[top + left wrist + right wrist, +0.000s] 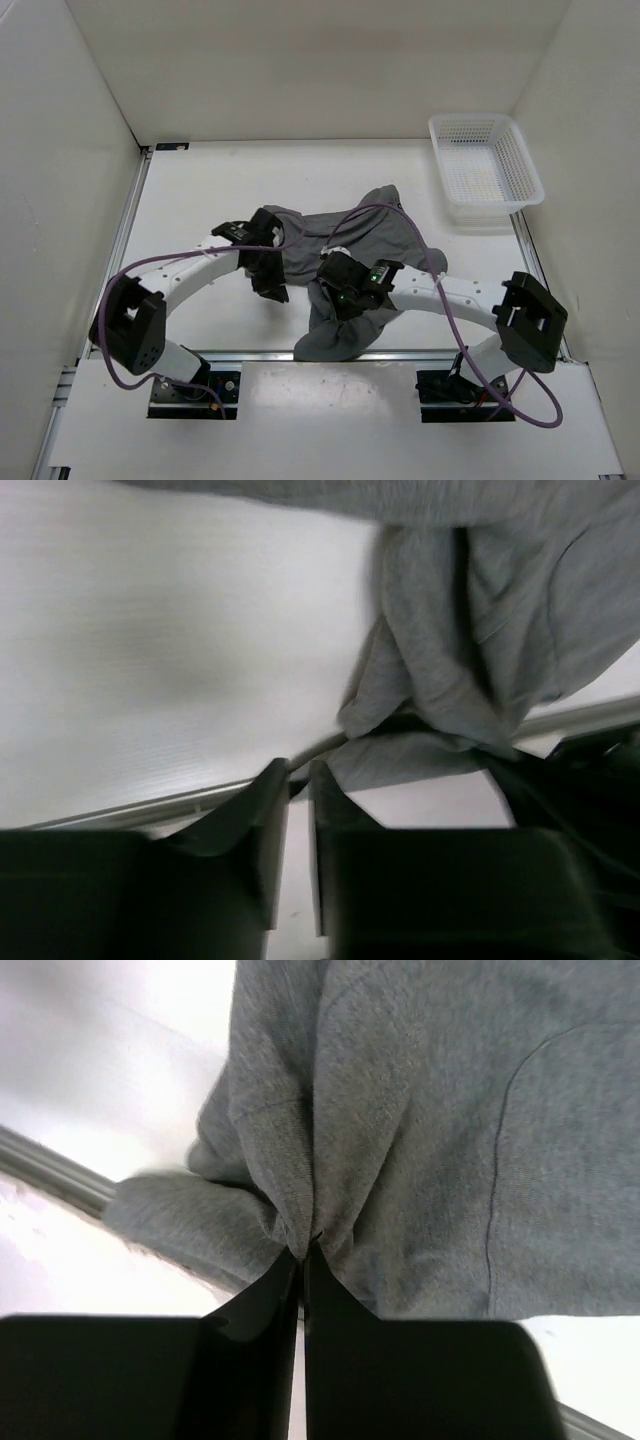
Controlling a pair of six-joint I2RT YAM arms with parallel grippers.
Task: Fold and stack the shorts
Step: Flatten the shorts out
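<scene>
from above you see one pair of the shorts (375,235), one white mesh basket (485,205) and two arms. the shorts lie crumpled mid-worktop (200,190), one lobe reaching its near edge; the basket sits at the far right corner.

your left wrist view shows what the top hides: the left gripper (298,775) nearly pressed together, a slit left, the shorts just right. you cannot tell whether it pinches anything.

your right wrist view shows the right gripper (302,1255) pressed together, pinching a gathered fold of the shorts.
</scene>
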